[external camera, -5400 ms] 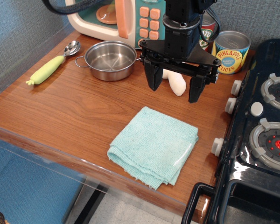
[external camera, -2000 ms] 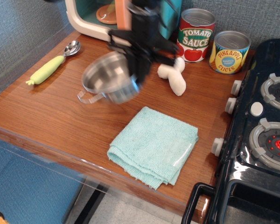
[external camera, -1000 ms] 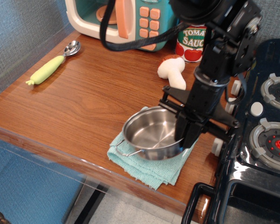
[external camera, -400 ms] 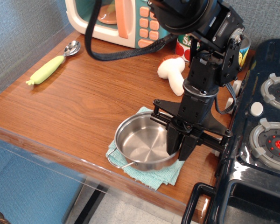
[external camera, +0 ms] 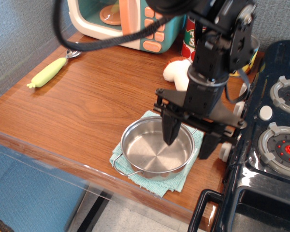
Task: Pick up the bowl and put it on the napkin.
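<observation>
bowl (external camera: 157, 153) rests on the napkin (external camera: 176, 180), covering most of it. gripper (external camera: 187, 138) is spread wide, released, one finger above the bowl's 1 o'clock rim. retract straight upward, keeping fingers off the rim so the bowl stays put.

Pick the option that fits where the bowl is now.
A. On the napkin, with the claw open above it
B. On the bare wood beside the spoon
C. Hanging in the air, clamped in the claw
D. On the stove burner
A. The bowl sits on the napkin, whose edges peek out around it, and the claw is spread open, one finger over the bowl's inside, the other outside the rim.
</observation>
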`<state>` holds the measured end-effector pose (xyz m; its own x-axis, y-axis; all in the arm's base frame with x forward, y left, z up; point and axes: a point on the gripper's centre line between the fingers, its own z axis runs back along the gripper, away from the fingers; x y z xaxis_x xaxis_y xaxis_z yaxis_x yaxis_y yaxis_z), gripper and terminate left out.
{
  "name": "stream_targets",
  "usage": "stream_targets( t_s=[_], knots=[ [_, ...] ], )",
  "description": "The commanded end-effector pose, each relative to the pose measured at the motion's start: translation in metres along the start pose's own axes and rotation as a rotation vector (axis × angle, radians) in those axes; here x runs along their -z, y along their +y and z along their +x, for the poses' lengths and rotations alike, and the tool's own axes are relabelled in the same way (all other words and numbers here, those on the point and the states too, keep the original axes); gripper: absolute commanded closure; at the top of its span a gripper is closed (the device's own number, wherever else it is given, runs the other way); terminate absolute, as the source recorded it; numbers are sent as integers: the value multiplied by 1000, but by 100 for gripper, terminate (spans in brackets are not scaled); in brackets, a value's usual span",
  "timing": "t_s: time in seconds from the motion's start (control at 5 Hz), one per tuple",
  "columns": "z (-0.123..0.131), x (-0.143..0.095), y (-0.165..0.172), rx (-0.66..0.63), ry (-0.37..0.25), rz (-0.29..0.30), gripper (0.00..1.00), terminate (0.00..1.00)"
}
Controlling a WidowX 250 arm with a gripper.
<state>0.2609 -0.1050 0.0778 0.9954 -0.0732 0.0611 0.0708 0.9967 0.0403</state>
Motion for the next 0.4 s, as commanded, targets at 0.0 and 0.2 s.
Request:
stream_targets(
  t_s=[0.0,0.2],
  knots=[
    [-7,-8,2,-56,-127,57,0,0],
    [-7,-8,2,-56,-127,57,0,100]
  ],
)
